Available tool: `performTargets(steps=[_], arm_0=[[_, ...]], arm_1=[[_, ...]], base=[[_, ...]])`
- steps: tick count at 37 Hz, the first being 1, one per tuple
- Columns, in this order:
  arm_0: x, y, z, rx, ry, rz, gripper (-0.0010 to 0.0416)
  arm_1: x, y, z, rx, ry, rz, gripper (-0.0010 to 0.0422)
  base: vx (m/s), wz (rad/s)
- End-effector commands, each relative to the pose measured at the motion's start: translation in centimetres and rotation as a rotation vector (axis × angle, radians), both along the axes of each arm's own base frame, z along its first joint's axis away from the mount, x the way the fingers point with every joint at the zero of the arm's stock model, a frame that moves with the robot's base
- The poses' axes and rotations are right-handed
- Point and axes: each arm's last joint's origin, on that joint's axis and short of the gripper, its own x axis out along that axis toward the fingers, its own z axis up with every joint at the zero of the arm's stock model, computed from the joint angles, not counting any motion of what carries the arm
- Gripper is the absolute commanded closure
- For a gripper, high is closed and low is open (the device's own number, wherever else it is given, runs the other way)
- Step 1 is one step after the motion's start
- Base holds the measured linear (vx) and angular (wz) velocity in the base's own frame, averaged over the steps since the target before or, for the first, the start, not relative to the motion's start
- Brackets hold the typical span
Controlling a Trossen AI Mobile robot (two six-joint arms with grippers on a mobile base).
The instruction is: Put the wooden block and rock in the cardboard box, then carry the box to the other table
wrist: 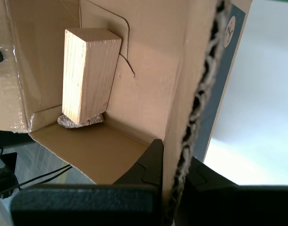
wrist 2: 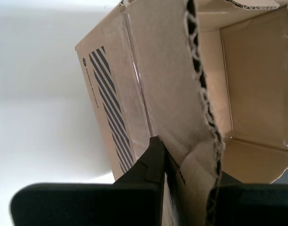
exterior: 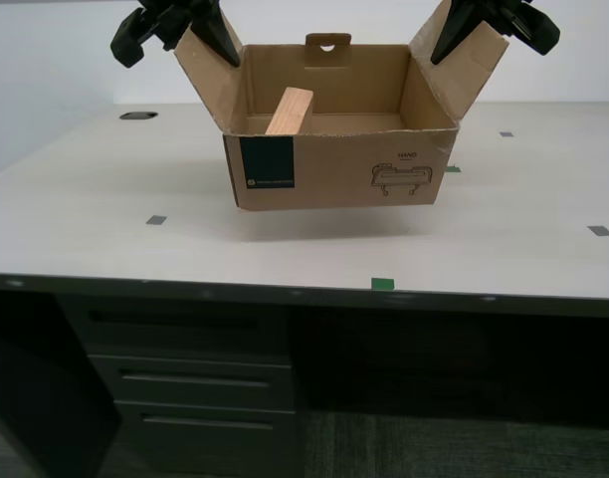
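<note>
Cardboard box (exterior: 334, 169) held just above an off-white table (exterior: 105, 229) with grey squares and green tape, teal label panel, small line drawing, print too small to read, my first gripper (wrist: 168, 181) and my second gripper (wrist 2: 186, 181) each clamped on a side flap, wooden block (wrist: 90, 75) inside leaning on the rock (wrist: 80, 121), dark drawers below, white wall behind

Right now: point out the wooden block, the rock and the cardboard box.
wooden block (wrist: 87, 75), first wrist view, on its long grained face.
rock (wrist: 76, 122), first wrist view, on the edge showing under the block.
cardboard box (exterior: 334, 169), exterior view, on its front wall.

Matte black my first gripper (wrist: 170, 188), my second gripper (wrist 2: 188, 188), blocky moulded jaws, angular stepped edges
</note>
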Motion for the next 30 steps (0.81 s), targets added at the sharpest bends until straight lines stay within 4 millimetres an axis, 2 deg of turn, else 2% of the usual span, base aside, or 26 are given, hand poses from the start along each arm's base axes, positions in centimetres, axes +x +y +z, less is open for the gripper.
performTargets(steps=[1, 14, 30], arm_0=[[-0.2, 0.5, 0.1, 0.027, 0.010, 0.017, 0.0406], [-0.6, 1.8, 0.1, 0.029, 0.021, 0.040, 0.0406], [-0.6, 1.9, 0.1, 0.034, 0.031, 0.022, 0.0406]], arm_1=[[-0.2, -0.1, 0.1, -0.020, 0.014, -0.031, 0.0413], [-0.4, 0.0, -0.1, -0.007, 0.041, -0.033, 0.0413], [-0.4, 0.0, -0.1, 0.005, 0.020, -0.057, 0.0413]], base=[[-0.081, 0.215], [-0.065, 0.256], [-0.061, 0.314]])
